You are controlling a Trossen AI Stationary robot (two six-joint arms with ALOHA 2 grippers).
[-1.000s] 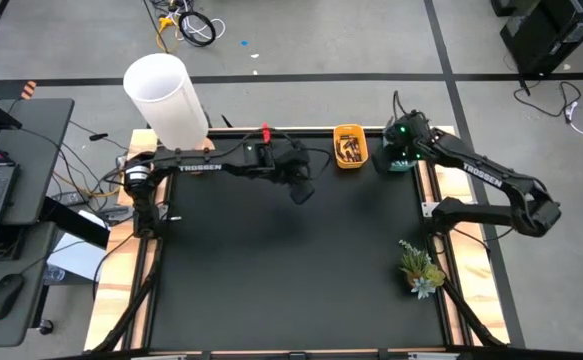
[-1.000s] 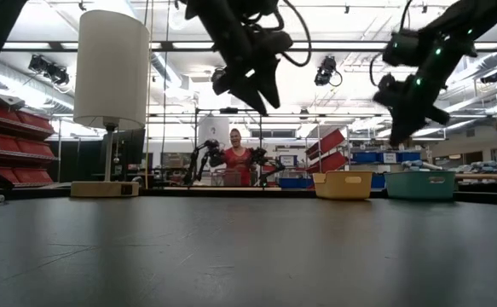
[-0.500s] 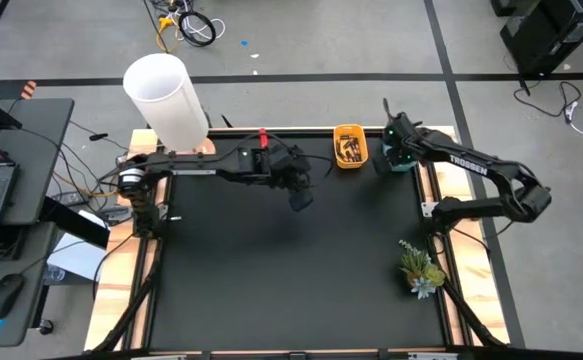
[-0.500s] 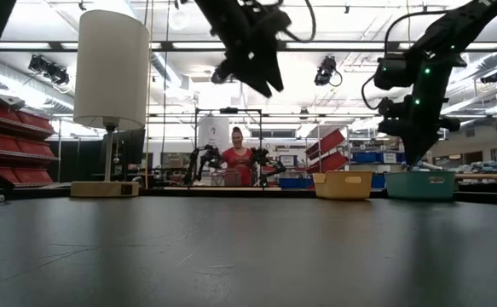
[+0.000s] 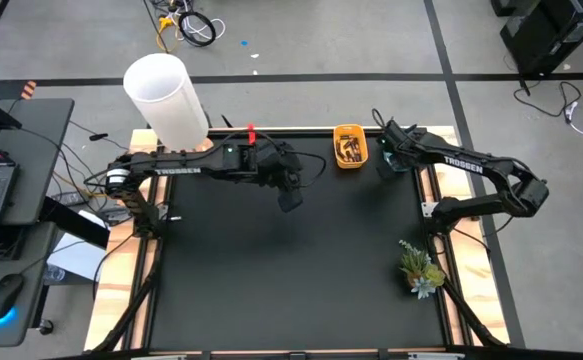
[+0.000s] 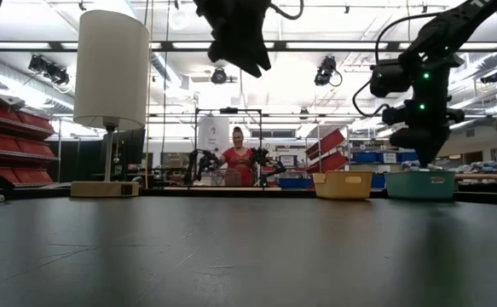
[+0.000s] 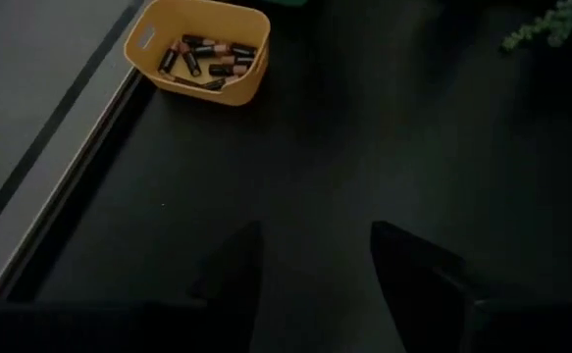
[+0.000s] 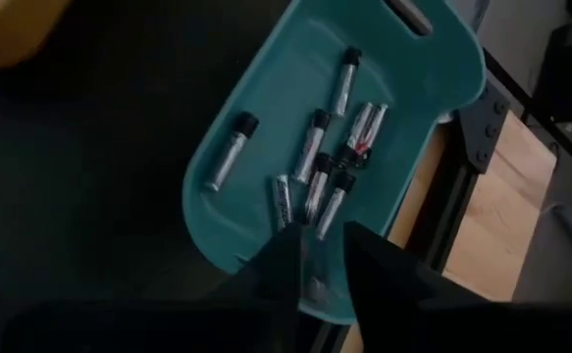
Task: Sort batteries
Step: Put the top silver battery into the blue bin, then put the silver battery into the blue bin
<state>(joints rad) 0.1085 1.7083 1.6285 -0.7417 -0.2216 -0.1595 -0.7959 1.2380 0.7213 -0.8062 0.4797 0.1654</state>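
Note:
Several pale, dark-capped batteries [image 8: 315, 176] lie loose on the floor of a teal tray [image 8: 266, 147] at the table's far right corner [image 6: 419, 184]. Left of it, a yellow tray [image 7: 197, 51] holds several dark and orange batteries [image 7: 202, 57]. My right gripper [image 8: 320, 265] hangs just over the teal tray's near rim, pointing steeply down, its fingers a narrow gap apart [image 6: 423, 158]. My left gripper [image 7: 315, 284] is open and empty, high over the table's far middle [image 5: 289, 195], left of the yellow tray [image 5: 350, 146]. My right gripper comes down on the teal tray from above. A pale bit [image 8: 314, 287] shows in the narrow gap between its fingers. Whether that is a battery that the fingers touch or one lying in the tray below, I cannot tell.
A white lamp [image 5: 166, 100] stands at the far left corner and a small plant [image 5: 419, 268] by the right edge. The black tabletop [image 5: 271, 270] spreads between them. A person [image 6: 236, 158] stands in the room beyond the table.
My right gripper has sunk toward the teal tray and tipped to point more steeply down. My left gripper has risen and drawn back toward the table's left, away from the yellow tray.

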